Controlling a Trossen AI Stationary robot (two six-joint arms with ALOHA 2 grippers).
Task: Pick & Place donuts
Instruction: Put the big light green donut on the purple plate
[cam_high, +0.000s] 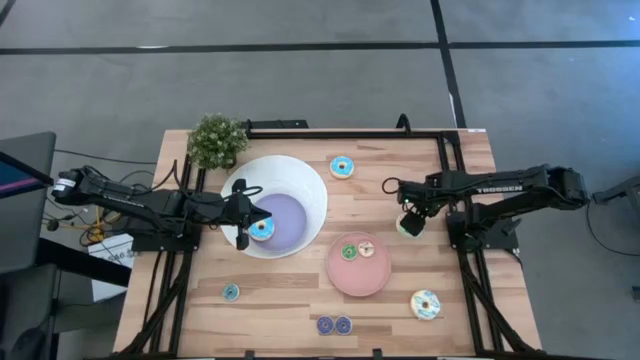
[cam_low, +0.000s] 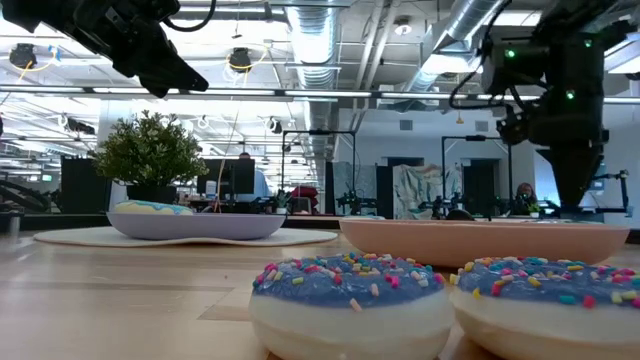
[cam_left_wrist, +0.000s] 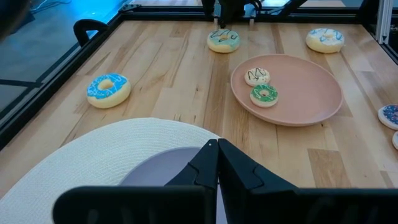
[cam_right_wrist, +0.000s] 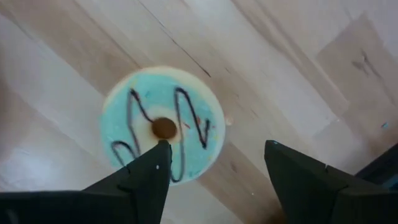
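High view first: the right gripper (cam_high: 410, 222) hangs over the wooden table (cam_high: 400, 300) just right of the pink plate (cam_high: 345, 275), with a pale green donut (cam_high: 409, 228) directly beneath it. From the right wrist view that donut (cam_right_wrist: 163, 124) lies flat on the boards, dark squiggle across the icing, and the two fingers (cam_right_wrist: 146, 177) stand apart with nothing between them, the donut showing beyond the left one.

Over to the left gripper (cam_high: 243, 222): it sits above the big white mat (cam_high: 300, 185), fingers pressed together, empty. A blue donut (cam_high: 261, 229) rests on the lilac plate on the mat just beside it.

On the pink plate, two donuts side by side, a green one (cam_high: 349, 252) and a cream one (cam_high: 366, 248), touching or nearly so. A blue donut (cam_high: 342, 167) lies on the table beyond the mat near the far edge, a small blue one (cam_high: 231, 292) lies near the left front, a pair of dark purple-blue donuts (cam_high: 334, 325) sit together at the front edge, and a larger cream-and-blue one (cam_high: 425, 304) lies at the right front. A small potted plant (cam_high: 216, 140) stands at the far left corner.
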